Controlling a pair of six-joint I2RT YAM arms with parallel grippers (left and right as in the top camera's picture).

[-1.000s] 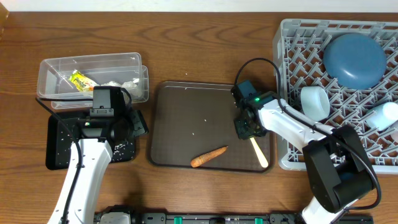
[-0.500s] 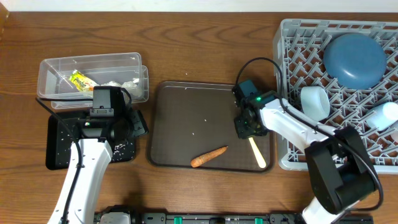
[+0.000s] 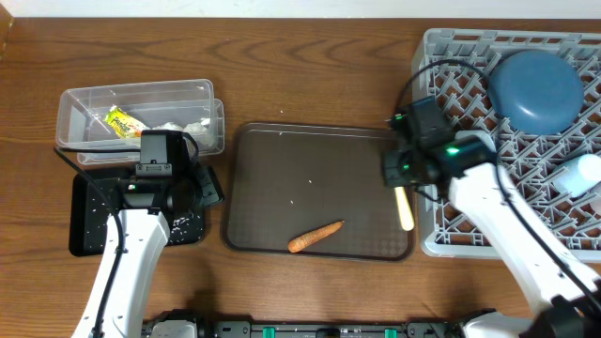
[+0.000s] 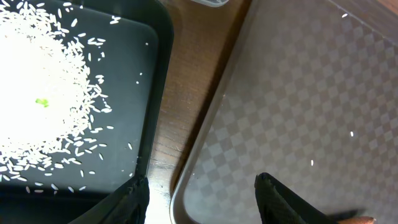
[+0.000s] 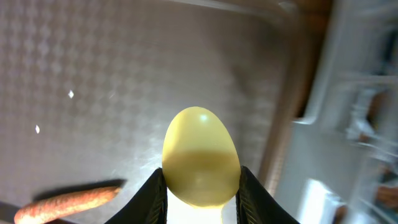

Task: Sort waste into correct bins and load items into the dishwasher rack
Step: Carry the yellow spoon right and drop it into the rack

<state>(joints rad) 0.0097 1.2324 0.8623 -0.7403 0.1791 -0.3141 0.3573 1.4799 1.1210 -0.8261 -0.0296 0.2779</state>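
Observation:
My right gripper (image 3: pixel 400 188) (image 5: pixel 200 190) is shut on the cream spoon (image 3: pixel 405 210) (image 5: pixel 200 152), held above the right edge of the brown serving tray (image 3: pixel 282 169), beside the grey dishwasher rack (image 3: pixel 441 56). An orange carrot piece (image 3: pixel 315 237) (image 5: pixel 68 200) lies on the tray's front part. My left gripper (image 3: pixel 208 184) (image 4: pixel 202 202) is open and holds nothing, over the gap between the black tray (image 3: pixel 89 221) and the brown tray. Rice (image 4: pixel 43 112) is scattered in the black tray. The clear tub (image 3: pixel 75 103) holds a yellow-green wrapper (image 3: pixel 120 122) and white paper (image 3: pixel 178 125).
In the rack sit a blue round dish (image 3: pixel 535 89) at the back and a white cup (image 3: pixel 584 174) at the right edge. A few white grains (image 4: pixel 351 132) dot the brown tray. Wood tabletop (image 3: pixel 282 56) surrounds everything.
My right gripper has lifted the spoon off the brown tray and carried it right, to the rack's left wall. The left arm has not moved.

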